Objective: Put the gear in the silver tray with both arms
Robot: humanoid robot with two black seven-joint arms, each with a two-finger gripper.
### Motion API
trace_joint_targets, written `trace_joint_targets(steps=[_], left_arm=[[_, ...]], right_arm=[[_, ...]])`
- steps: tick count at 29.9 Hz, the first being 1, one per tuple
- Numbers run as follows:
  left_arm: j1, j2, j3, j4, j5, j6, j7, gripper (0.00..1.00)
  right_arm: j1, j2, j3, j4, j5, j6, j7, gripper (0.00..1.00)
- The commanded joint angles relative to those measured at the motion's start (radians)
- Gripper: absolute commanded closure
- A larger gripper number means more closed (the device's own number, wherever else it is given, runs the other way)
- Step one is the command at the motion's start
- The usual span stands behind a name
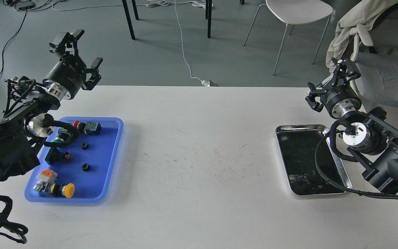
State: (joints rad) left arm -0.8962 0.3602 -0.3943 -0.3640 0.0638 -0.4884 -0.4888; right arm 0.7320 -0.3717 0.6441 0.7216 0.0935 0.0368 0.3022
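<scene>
Two small black gears [84, 146] [85, 167] lie in the blue tray [114, 145] at the left of the white table. The silver tray [301, 127], with a dark reflective bottom, lies at the right and holds nothing. My left gripper [81, 49] is raised above the table's far left edge, behind the blue tray, with its fingers spread and empty. My right gripper [330, 81] is raised behind the silver tray, near the far right edge, with its fingers spread and empty.
The blue tray also holds a yellow push button [68, 190], a red-capped switch [87, 126], a green part [58, 139] and an orange-and-white block [46, 175]. Chairs [297, 14] and cables stand on the floor beyond the table.
</scene>
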Motion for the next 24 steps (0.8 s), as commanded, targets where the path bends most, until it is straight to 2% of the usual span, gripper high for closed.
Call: trace_joint_targets(steps=[1, 16, 24], left_arm=[[-0.001, 0.0, 0.0, 0.0, -0.001, 0.0, 0.0, 0.02], [0.005, -0.021, 0.008, 0.054, 0.004, 0.077, 0.0, 0.01], [-0.004, -0.035, 0.04, 0.089, -0.001, 0.085, 0.0, 0.01]], right_arm=[[0.0, 0.0, 0.0, -0.001, 0.0, 0.0, 0.0, 0.01], [0.0, -0.001, 0.005, 0.006, 0.0, 0.002, 0.002, 0.01], [0.0, -0.001, 0.006, 0.004, 0.0, 0.003, 0.002, 0.01]])
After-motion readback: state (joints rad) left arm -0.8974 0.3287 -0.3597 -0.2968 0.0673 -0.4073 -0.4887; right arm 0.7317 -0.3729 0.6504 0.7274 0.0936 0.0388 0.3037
